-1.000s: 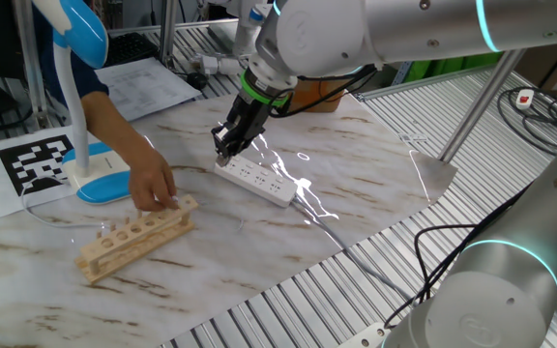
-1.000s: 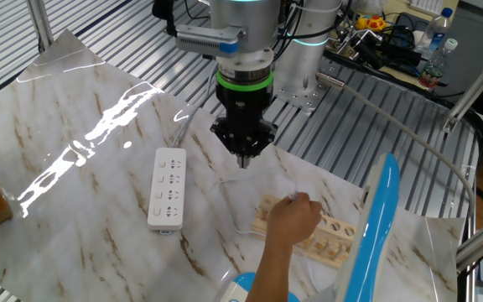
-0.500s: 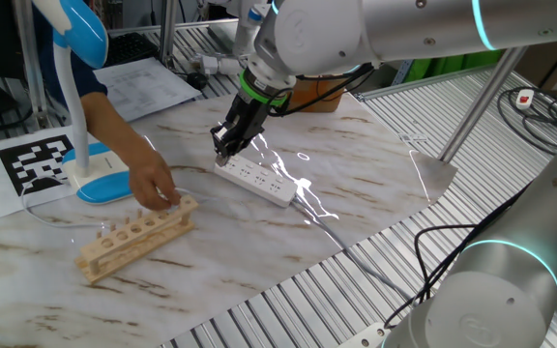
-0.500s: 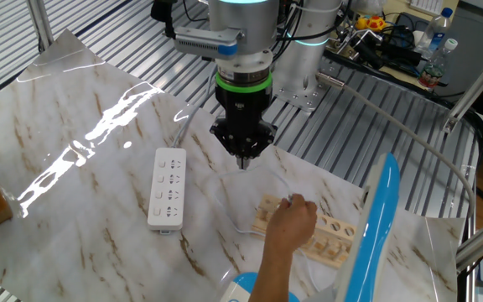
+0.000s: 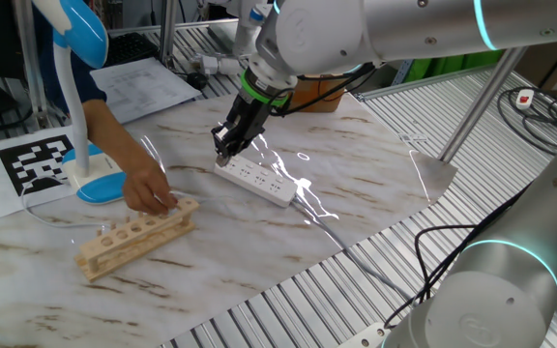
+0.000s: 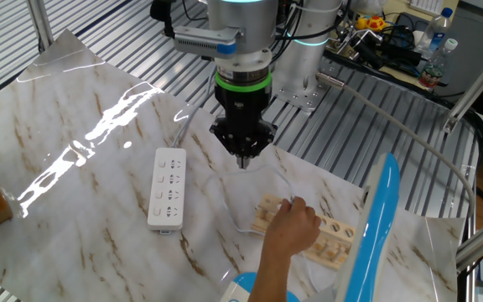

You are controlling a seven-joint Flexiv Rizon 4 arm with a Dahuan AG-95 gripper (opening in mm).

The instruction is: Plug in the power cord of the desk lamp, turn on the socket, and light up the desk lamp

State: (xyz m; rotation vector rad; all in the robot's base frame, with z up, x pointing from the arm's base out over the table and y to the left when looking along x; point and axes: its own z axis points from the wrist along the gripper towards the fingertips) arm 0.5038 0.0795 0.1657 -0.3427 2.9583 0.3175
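One fixed view: the long flat white power strip socket [image 5: 256, 180] lies on the marble-patterned worktop [image 5: 356, 155]. The robot's black fingers [image 5: 222, 152], pressed together and holding nothing, hang above the worktop, off to one side of the strip. A person's bare hand [image 5: 149, 190] rests on the pale wooden rack with round holes [image 5: 133, 237], beside the white-and-blue desk lamp [image 5: 83, 97].

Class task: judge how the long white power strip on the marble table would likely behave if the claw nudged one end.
The long flat white power strip looks rigid, so it would probably pivot whole. The glossy marble tabletop suggests easy sliding. Lying flat, it seems unlikely to tip or roll.
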